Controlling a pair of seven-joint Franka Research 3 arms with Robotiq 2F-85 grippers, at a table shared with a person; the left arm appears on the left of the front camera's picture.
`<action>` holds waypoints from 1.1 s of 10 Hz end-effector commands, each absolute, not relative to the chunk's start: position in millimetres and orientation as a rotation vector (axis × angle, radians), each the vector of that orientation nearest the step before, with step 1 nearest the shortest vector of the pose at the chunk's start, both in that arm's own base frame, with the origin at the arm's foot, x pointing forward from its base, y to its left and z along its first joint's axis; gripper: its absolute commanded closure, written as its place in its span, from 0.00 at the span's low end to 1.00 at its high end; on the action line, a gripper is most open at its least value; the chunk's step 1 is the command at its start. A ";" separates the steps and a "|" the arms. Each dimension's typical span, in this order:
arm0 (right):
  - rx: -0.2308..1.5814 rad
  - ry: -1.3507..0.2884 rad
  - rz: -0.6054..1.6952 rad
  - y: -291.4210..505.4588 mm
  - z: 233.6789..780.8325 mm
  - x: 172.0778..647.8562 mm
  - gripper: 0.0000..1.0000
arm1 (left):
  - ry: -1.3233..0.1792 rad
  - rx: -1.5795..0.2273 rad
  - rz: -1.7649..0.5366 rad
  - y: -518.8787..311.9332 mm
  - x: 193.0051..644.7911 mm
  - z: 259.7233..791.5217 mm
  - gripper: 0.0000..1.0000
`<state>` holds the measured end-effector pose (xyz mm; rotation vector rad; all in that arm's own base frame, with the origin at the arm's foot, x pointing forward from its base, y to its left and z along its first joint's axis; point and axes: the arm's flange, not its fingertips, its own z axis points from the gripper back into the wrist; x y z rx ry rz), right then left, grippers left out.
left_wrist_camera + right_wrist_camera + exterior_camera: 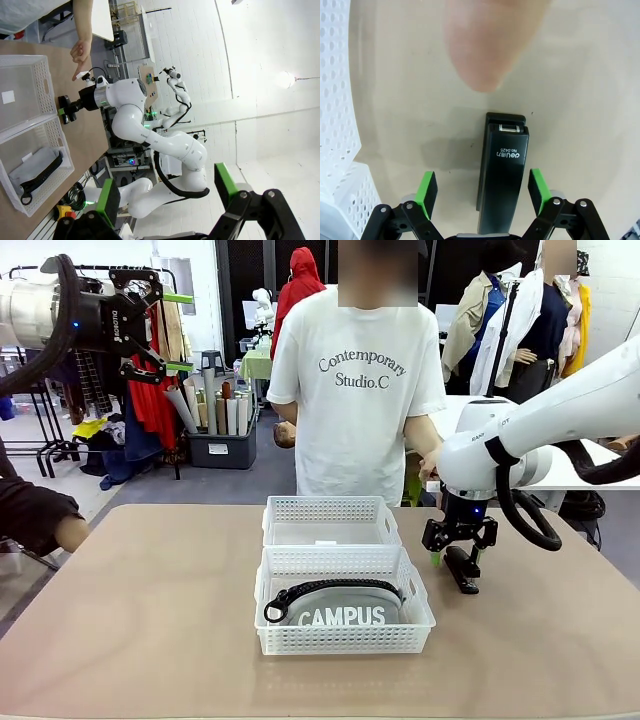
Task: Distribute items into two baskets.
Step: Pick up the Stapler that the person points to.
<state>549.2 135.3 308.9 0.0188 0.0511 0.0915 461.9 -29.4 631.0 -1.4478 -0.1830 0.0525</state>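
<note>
On the surface (150, 620), off the right side of the near basket (345, 642), lies the black stapler (502, 170), and our right claw (457, 554) hangs low over it. In the right wrist view we see its jaws spread, with one green pad (427, 192) on either side of the stapler's long body. Nothing is pinched yet. A person's hand (81, 52) hovers close by, and one finger (480, 55) points down at the surface just beyond the stapler's far end. Our left claw (180, 332) sits high and well apart from the work, jaws wide and empty.

The grey CAMPUS pouch (345, 608) already lies in the near basket, its black strap (300, 592) curled along the top. The far basket (330, 508) stands right against the near one. We can make out nothing in it but a small white tag (325, 541) on its clear bottom.

So we judge half the job done, and the step in hand is the grasp on the stapler. The next move calls for closing evenly across the stapler's narrow width, staying centred so it neither twists nor skids on the smooth surface. After that we would need a lift high enough to clear the lattice wall, a carry across to the far basket, and a low release. We should also mind that finger, which is near the claw's path.
</note>
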 end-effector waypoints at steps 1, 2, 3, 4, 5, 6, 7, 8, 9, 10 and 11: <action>-0.011 0.058 0.130 130.2 312.0 557.3 0.25 | -0.183 -1.451 0.051 -29.1 460.7 632.0 0.00; -0.017 0.057 0.128 127.4 311.4 556.9 0.43 | -0.183 -1.451 0.051 -29.1 460.7 632.0 0.00; -0.019 0.053 0.118 124.2 311.2 556.4 0.62 | -0.183 -1.451 0.051 -29.1 460.7 632.0 0.00; -0.020 0.054 0.110 121.4 311.6 555.0 0.81 | -0.183 -1.451 0.051 -29.1 460.7 632.0 0.00; -0.022 0.052 0.110 119.3 311.9 554.2 1.00 | -0.183 -1.451 0.051 -29.1 460.7 632.0 0.00; -0.025 0.050 0.107 119.7 312.7 553.1 1.00 | -0.183 -1.451 0.051 -29.1 460.7 632.0 0.00; -0.029 0.046 0.106 118.4 313.5 552.9 1.00 | -0.183 -1.451 0.051 -29.1 460.7 632.0 0.00; -0.030 0.045 0.105 118.5 314.6 551.1 1.00 | -0.183 -1.451 0.051 -29.1 460.7 632.0 0.00; -0.033 0.042 0.105 117.9 315.8 549.7 1.00 | -0.183 -1.451 0.051 -29.1 460.7 632.0 0.00; -0.035 0.039 0.107 116.4 317.9 548.0 1.00 | -0.183 -1.451 0.051 -29.1 460.7 632.0 0.00; -0.033 0.038 0.105 115.2 321.1 545.7 1.00 | -0.183 -1.451 0.051 -29.1 460.7 632.0 0.00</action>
